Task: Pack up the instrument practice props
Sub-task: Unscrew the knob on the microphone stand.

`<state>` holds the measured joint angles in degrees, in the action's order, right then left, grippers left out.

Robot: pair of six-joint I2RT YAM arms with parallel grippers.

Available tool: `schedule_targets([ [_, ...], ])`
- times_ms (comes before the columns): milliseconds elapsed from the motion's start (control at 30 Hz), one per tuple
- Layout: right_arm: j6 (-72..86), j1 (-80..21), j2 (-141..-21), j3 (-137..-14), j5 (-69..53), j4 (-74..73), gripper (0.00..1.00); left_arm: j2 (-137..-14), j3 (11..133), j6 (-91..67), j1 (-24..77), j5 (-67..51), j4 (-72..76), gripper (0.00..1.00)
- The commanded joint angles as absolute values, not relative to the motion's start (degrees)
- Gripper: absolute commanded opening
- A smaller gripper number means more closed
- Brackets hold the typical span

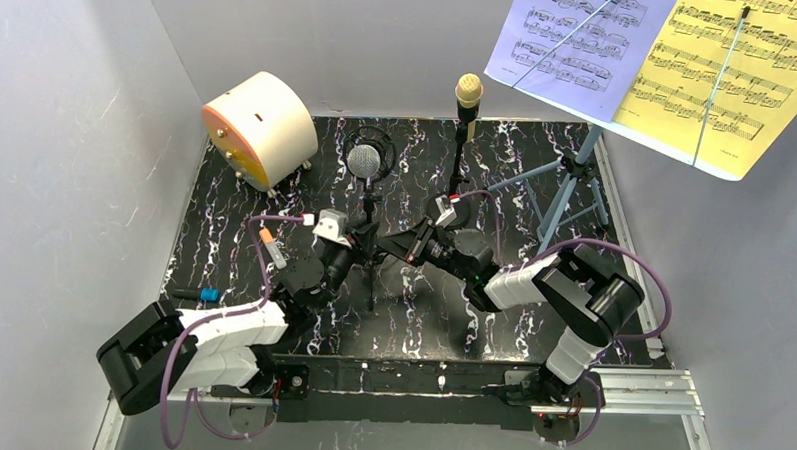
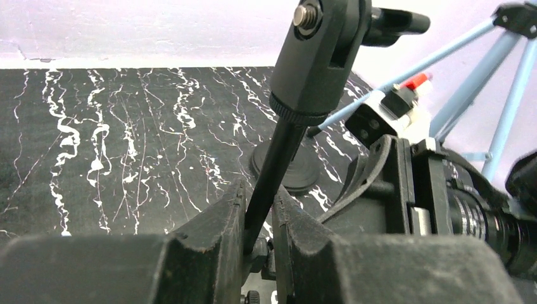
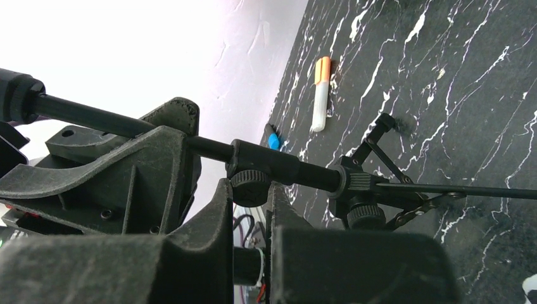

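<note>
A silver-headed microphone (image 1: 364, 162) stands on a black tripod pole (image 1: 372, 274) at the mat's middle. My left gripper (image 1: 357, 246) is shut on the pole's thin shaft (image 2: 273, 161), seen close in the left wrist view (image 2: 258, 197). My right gripper (image 1: 388, 247) is shut on the pole's knurled clamp knob (image 3: 251, 187), with the tripod's folding legs (image 3: 386, 149) just beyond. A cream microphone (image 1: 468, 90) stands on a round-base pole (image 2: 284, 170) behind. The blue tripod rack (image 1: 568, 186) at the back right holds a lavender sheet (image 1: 571, 36) and a yellow sheet (image 1: 730, 71).
A big cream cylinder with an orange face (image 1: 260, 128) lies at the back left. An orange-and-white marker (image 3: 321, 95) and a small blue item (image 1: 209, 294) lie on the black marbled mat (image 1: 531, 330) at the left. Grey walls close three sides.
</note>
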<state>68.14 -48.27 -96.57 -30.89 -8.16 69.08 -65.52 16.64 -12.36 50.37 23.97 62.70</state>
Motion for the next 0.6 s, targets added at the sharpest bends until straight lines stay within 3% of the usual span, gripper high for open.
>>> schedule_targets([
  [0,65.29,-45.03,-96.26,-30.88,-14.05,72.65,0.01,-64.74,12.91,-11.30,51.28,17.49,51.19,0.10],
  [100,63.85,-42.59,-96.00,-31.21,-19.97,72.43,0.01,-62.31,12.21,-9.20,50.75,13.37,51.58,0.27],
  [233,60.89,-40.07,-95.34,-32.70,-27.31,68.88,0.01,-58.72,11.17,-8.85,46.85,5.78,52.46,0.39],
  [300,59.59,-38.90,-94.87,-33.21,-29.67,67.54,0.01,-57.59,10.91,-9.99,43.20,-3.04,53.60,0.44],
  [567,50.68,-36.71,-93.82,-39.66,-39.83,54.22,0.01,-62.35,13.40,-9.83,37.10,-17.47,62.38,0.50],
])
